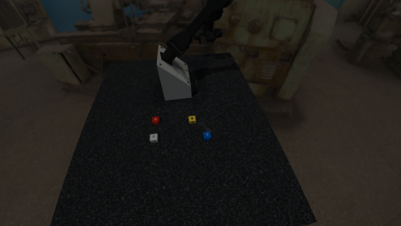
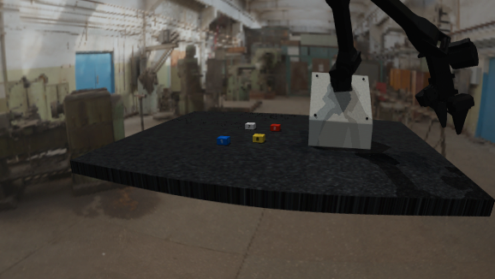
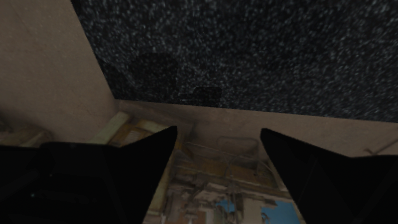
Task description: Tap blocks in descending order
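A red block [image 1: 155, 120] [image 2: 275, 127] and a white block [image 1: 153, 138] [image 2: 250, 126] lie on one side of the table. The white block's digit looks like a 7; the red one's is too small to read surely. A yellow block [image 1: 192, 120] [image 2: 259, 138] and a blue block [image 1: 207, 136] [image 2: 223, 140] lie on the other side; their digits are too small to read surely. My gripper [image 2: 451, 130] [image 3: 218, 131] is open and empty. It hangs high up beside the arm's base, far from all the blocks. No block shows in the wrist view.
The black speckled table [image 1: 180, 180] [image 2: 300, 180] [image 3: 280, 55] carries the blocks. The light grey arm base [image 1: 176, 87] [image 2: 340, 133] stands on it behind the red and yellow blocks. The wrist view shows the table's edge and the floor beyond.
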You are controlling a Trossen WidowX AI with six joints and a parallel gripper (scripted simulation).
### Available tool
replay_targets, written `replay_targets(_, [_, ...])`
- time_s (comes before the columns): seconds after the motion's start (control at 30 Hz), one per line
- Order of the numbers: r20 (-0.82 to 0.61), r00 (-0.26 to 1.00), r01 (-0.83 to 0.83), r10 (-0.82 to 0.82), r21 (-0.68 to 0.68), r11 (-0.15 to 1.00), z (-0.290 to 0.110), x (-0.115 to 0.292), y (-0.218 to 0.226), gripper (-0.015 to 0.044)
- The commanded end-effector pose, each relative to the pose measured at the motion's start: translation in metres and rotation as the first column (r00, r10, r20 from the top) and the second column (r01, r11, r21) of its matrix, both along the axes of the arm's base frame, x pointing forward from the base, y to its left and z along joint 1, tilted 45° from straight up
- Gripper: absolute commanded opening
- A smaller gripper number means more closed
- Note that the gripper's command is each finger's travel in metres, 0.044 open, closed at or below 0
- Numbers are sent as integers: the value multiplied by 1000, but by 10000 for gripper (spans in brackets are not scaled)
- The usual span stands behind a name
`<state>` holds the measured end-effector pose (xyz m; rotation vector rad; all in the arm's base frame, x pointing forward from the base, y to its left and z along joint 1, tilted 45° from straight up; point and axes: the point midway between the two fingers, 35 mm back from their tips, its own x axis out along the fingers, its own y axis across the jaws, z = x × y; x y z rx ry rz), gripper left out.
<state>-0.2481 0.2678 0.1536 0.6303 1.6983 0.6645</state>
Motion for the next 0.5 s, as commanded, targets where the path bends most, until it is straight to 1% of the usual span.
replay_targets(0.0, [84,996,-18,16,21,1000,7,27,29,400])
replay_targets(0.23, [265,964,-43,31,39,998,16,97,78,400])
replay_targets(0.47, [439,897,-71,50,32,997,25,178,109,400])
